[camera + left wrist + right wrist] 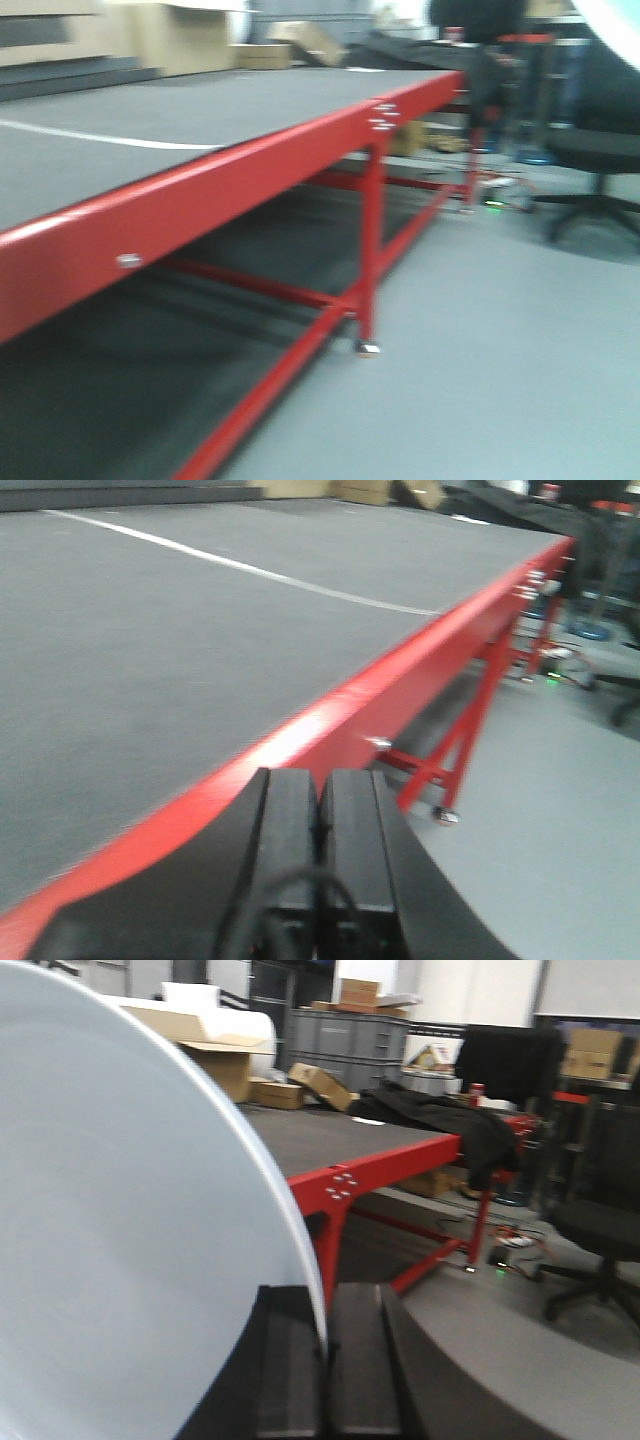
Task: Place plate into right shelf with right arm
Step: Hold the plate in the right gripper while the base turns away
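A long red-framed table (250, 170), grey-topped and crossed by a white line (250, 570), is seen in every view. The plate (130, 1240) is held upright on edge, apart from the table, its rim pinched between the jaws of the right gripper (325, 1360). A black office chair (600, 1230) is seen on the floor past the table's end. The jaws of the left gripper (320, 810) are pressed together on nothing, beside the table's red edge.
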`<action>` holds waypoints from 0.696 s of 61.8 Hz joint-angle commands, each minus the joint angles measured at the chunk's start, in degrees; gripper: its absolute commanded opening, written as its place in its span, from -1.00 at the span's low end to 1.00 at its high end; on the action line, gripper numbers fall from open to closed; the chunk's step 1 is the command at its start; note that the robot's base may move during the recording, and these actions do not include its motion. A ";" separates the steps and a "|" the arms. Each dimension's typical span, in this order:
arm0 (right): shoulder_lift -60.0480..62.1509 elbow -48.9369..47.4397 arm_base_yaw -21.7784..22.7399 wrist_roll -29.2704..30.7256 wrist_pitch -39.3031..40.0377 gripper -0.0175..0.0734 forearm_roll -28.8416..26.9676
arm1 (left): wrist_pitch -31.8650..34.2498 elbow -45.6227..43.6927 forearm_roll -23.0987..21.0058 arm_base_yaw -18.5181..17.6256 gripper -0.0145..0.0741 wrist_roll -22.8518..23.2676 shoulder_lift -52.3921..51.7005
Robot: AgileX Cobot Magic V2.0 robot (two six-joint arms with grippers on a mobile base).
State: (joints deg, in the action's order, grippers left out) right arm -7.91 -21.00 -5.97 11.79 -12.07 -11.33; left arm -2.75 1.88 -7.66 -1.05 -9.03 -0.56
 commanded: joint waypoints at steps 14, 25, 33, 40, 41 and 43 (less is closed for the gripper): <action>-0.45 -1.44 0.45 0.12 5.28 -0.49 -0.48 | 5.16 0.59 -0.47 -0.11 -0.96 0.40 -0.59; -0.45 -1.44 0.45 0.12 5.28 -0.49 -0.48 | 5.16 0.59 -0.47 -0.11 -0.96 0.40 -0.59; -0.45 -1.44 0.45 0.12 5.28 -0.49 -0.48 | 5.16 0.59 -0.47 -0.11 -0.96 0.40 -0.59; -0.45 -1.44 0.45 0.12 5.28 -0.49 -0.48 | 5.16 0.59 -0.47 -0.11 -0.96 0.40 -0.59; -0.45 -1.44 0.45 0.12 5.28 -0.49 -0.48 | 5.16 0.59 -0.47 -0.11 -0.96 0.40 -0.59; -0.45 -1.44 0.45 0.12 5.28 -0.49 -0.48 | 5.16 0.59 -0.47 -0.11 -0.96 0.40 -0.59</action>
State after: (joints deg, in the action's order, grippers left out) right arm -7.88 -21.00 -5.97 11.79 -12.07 -11.33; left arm -2.75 1.88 -7.66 -1.05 -9.03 -0.56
